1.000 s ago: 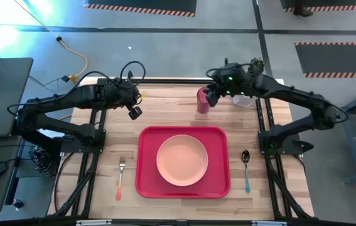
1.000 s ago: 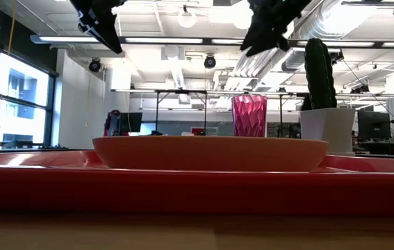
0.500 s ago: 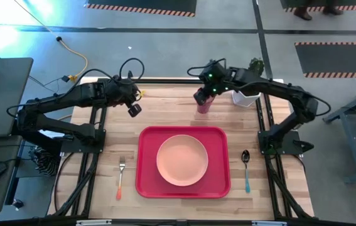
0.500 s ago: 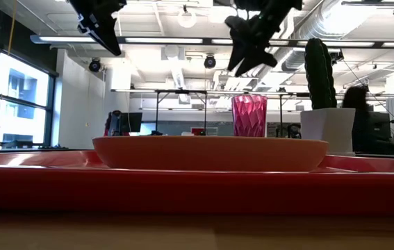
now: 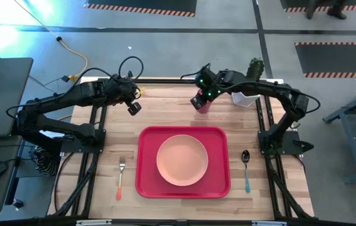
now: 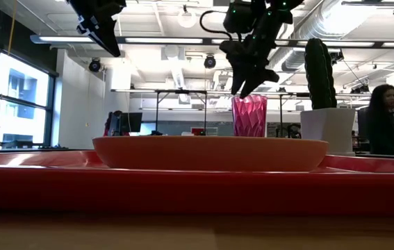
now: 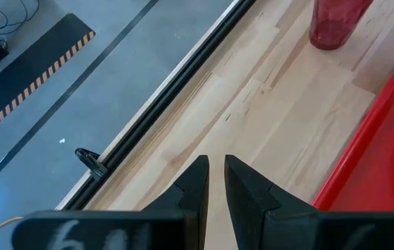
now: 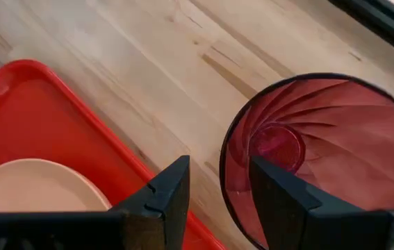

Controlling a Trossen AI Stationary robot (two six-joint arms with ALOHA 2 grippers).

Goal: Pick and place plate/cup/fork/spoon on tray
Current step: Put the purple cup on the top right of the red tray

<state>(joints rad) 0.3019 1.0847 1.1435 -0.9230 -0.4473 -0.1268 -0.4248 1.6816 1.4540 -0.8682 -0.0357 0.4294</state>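
The red-pink cup (image 5: 205, 107) stands upright on the table behind the red tray (image 5: 147, 182), and shows in the low view (image 6: 249, 117). My right gripper (image 5: 198, 102) is open just above the cup's rim (image 8: 223, 173), one finger (image 8: 172, 201) outside the cup's wall and the other (image 8: 280, 201) over its inside. The peach plate (image 5: 182, 160) lies on the tray. The fork (image 5: 120, 176) lies left of the tray, the spoon (image 5: 246, 169) right of it. My left gripper (image 5: 134, 108) is shut, in the air at the far left.
A white pot with a green cactus (image 5: 248, 95) stands just right of the cup, near the right arm. A person (image 6: 384, 125) is in the room behind the table. Bare wood lies between the tray and the table's far edge.
My right gripper has gone down, from higher above the cup to just over the cup's rim. The cup has stayed in place.
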